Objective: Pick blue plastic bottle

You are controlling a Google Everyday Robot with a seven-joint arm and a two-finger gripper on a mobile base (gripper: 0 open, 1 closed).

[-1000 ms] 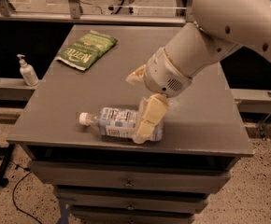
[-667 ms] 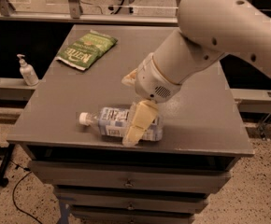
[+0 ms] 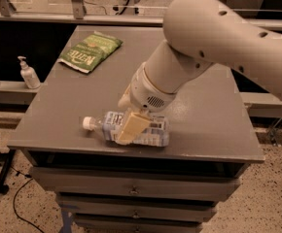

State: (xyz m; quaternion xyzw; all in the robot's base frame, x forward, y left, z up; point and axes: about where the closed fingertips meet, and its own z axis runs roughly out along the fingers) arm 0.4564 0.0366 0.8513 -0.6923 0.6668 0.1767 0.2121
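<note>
A green snack bag [image 3: 90, 51] is laid flat at the far left of the grey table [image 3: 214, 125], well apart from the pincer [image 3: 124, 121] positioned near its front edge. A white pump dispenser [image 3: 28, 73] is stood upright on a ledge [image 3: 9, 87] beside the table's left side.

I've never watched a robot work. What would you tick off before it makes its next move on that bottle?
1. Right target: the blue plastic bottle lies on its side, white cap pointing left. Ok.
2. Placement: the gripper is down at the bottle's middle. Ok.
3. Firm hold on the bottle: cannot tell.
4. Support: the bottle rests on the table, though close to the front edge. Ok.
5. Room to lift: the green bag lies far back, apart from the bottle. Ok.
6. Pump dispenser: off the table, to the left. Ok.
</note>
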